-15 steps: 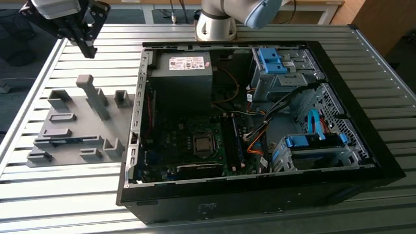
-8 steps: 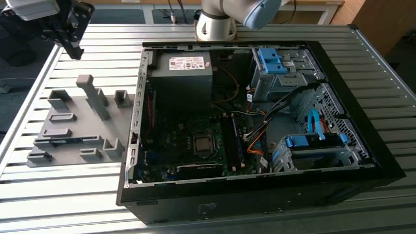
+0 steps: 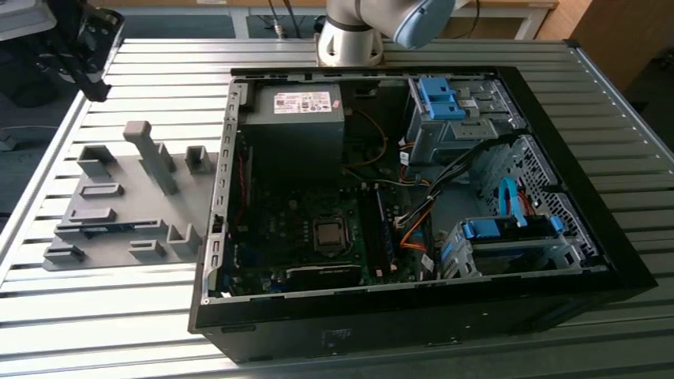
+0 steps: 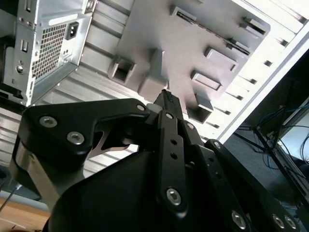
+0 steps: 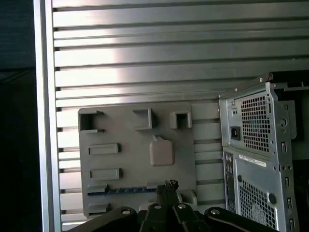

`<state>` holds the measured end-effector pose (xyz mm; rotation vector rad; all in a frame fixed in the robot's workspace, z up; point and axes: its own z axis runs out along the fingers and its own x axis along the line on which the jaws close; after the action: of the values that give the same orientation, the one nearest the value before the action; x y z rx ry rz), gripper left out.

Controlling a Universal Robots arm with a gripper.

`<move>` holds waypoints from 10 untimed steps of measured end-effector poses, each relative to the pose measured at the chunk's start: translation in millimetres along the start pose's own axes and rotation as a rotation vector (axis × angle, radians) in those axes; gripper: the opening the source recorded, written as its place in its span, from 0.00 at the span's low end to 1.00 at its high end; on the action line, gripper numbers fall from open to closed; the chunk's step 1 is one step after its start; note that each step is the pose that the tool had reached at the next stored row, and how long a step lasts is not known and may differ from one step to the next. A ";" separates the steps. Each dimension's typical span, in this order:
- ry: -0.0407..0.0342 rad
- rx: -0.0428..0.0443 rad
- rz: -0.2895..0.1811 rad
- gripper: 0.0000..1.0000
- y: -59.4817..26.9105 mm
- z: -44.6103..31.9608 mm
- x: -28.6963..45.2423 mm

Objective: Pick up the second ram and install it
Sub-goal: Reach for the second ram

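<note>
The second ram is a thin bluish-green stick lying in a slot of the grey holder tray. In the exterior view the ram sits on that tray, at the exterior view's left of the open computer case. My gripper hangs well above the tray, far from the ram. Its fingers are shut together with nothing between them, and in the second wrist view they point down at the tray.
Several grey holder blocks stand up from the tray. The case holds a motherboard, memory slots, a power supply, orange cables and blue drive brackets. The arm's base stands behind the case on the slatted metal table.
</note>
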<state>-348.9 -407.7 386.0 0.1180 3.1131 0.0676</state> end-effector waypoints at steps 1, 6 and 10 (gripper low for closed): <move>0.0001 0.0000 0.000 0.11 -1.0 0.0 3.3; 0.0001 0.0000 0.000 0.11 -4.4 0.3 16.7; -0.0001 -0.0001 0.000 0.11 -8.0 0.8 24.8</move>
<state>-374.1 -413.8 384.2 0.1180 3.1130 0.0677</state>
